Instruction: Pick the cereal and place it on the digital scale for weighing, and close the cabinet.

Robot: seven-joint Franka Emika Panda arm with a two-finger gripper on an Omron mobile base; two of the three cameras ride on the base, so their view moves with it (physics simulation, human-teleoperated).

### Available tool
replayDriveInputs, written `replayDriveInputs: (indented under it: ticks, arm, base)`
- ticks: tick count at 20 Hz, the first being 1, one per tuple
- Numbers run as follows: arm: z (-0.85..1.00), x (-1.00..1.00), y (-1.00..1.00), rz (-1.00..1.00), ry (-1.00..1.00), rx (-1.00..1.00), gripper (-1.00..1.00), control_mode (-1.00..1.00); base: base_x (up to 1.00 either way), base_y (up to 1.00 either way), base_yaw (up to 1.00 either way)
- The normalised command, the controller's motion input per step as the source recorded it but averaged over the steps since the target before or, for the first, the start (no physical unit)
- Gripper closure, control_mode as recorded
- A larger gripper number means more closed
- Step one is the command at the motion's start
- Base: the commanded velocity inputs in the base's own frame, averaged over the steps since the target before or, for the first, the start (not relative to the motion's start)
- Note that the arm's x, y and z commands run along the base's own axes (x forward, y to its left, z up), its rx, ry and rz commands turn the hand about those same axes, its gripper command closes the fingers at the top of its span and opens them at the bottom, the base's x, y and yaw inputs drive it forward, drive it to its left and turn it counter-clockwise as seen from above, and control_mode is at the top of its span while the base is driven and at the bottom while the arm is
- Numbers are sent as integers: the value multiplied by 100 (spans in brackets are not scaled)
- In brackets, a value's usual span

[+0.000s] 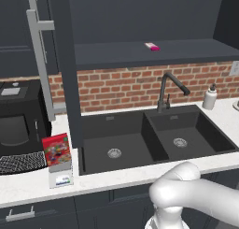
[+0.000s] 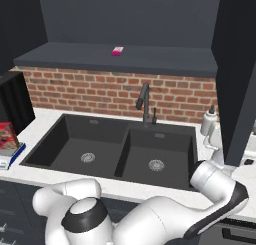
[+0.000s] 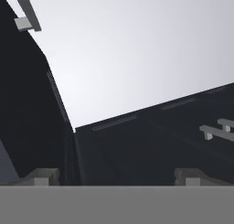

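You had one cereal (image 1: pixel 57 151) upright on one digital scale (image 1: pixel 61 177), left of the sink (image 1: pixel 154 139) | two cabinet (image 1: pixel 65 69) doors open | tool (image 3: pixel 116 175) jaws spread, empty.

Dark double-basin sink (image 1: pixel 154 139) set into a white counter (image 1: pixel 116 179). Round drain (image 1: pixel 114 153) in left basin, another drain (image 1: pixel 180 142) in right basin. Dark faucet (image 1: pixel 170 90) standing behind the sink's divider, spout angled toward the right basin. White soap dispenser (image 1: pixel 210 97) upright on the counter right of the sink, near the red brick backsplash (image 1: pixel 121 88). Black appliance (image 1: pixel 18 118) on the counter left of the sink. Small pink flat item (image 1: pixel 152 46) lying on the shelf above the faucet.
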Motion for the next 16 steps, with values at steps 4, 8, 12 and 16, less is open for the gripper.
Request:
replayDriveInputs:
  ticks: [4,8,12,16]
  arm:
    - [21,0,-1,0,7,0,-100,-100]
    - [19,-1,-3,0,5,0,-100,-100]
    - [23,-24,0,0,0,-2,-100,-100]
    - [32,-45,0,0,0,-5,-100,-100]
  base:
    - [0,0,0]
    - [0,0,0]
    - [0,0,0]
    - [0,0,0]
